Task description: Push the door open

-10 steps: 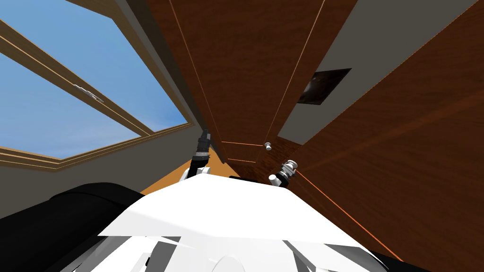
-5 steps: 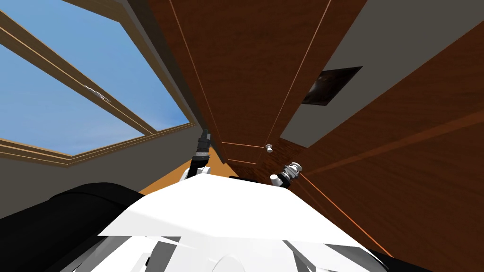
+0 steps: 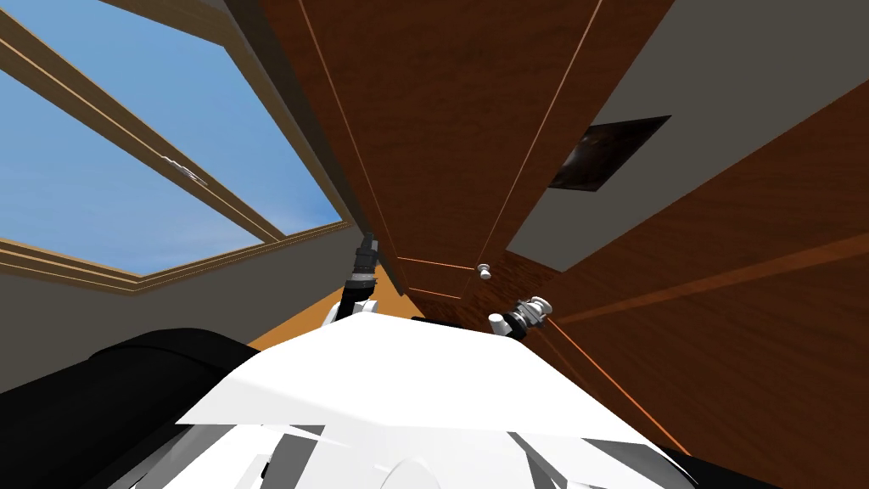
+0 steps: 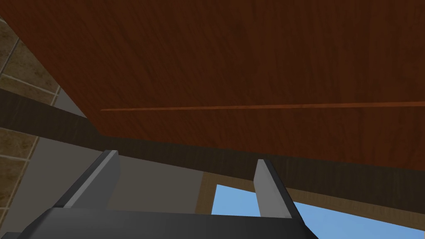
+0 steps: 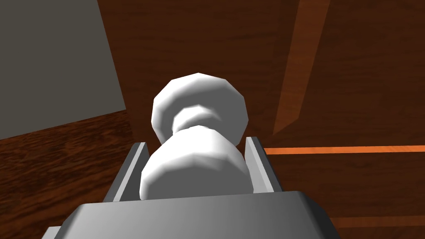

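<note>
The door [image 3: 721,323] is a dark brown wooden leaf with thin orange lines, slanting across the right of the head view. My right gripper [image 3: 536,307] is shut on its white round knob [image 5: 199,103], both fingers pressing the knob's sides, and the door [image 5: 352,83] stands right behind it. My left gripper [image 3: 367,242] is raised at the edge of the middle brown panel [image 3: 441,127]. In the left wrist view it [image 4: 185,157] is open and holds nothing, close under a brown wooden surface [image 4: 249,62].
A second white knob [image 3: 484,272] sticks out of the middle panel, just ahead of my right hand. Between panel and door shows a grey wall [image 3: 679,85] with a dark picture [image 3: 611,151]. A big window [image 3: 127,170] fills the left.
My right gripper has moved a little to the right with the knob, and the door has swung with it. The whole head view has drifted right, so I have shifted too. The left arm kept still.
</note>
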Available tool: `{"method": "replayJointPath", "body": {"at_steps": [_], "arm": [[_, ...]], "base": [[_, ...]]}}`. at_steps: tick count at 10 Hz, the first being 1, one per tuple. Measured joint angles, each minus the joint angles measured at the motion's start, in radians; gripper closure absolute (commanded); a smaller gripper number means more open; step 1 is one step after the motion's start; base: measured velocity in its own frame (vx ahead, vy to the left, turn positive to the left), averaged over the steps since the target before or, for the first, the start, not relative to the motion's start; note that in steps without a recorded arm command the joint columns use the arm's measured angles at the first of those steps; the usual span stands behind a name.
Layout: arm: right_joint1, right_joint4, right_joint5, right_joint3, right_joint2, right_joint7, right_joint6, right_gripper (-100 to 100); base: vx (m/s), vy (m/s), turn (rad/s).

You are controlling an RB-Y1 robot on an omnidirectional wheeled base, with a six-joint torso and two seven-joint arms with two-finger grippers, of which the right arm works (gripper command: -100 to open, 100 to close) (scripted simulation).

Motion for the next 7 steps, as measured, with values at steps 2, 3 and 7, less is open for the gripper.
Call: {"method": "replayJointPath", "body": {"at_steps": [2, 3, 7], "arm": [[-0.019, 0.036, -0.011, -0.036, -0.003, -0.005, -0.018, 100], [-0.019, 0.036, -0.012, -0.038, -0.003, -0.004, -0.019, 100], [-0.024, 0.067, -0.023, -0.086, -0.009, -0.011, -0.043, 100]], "base": [[0.054, -0.024, 0.036], [-0.026, -0.072, 0.216], [-0.005, -0.087, 0.114]]}}
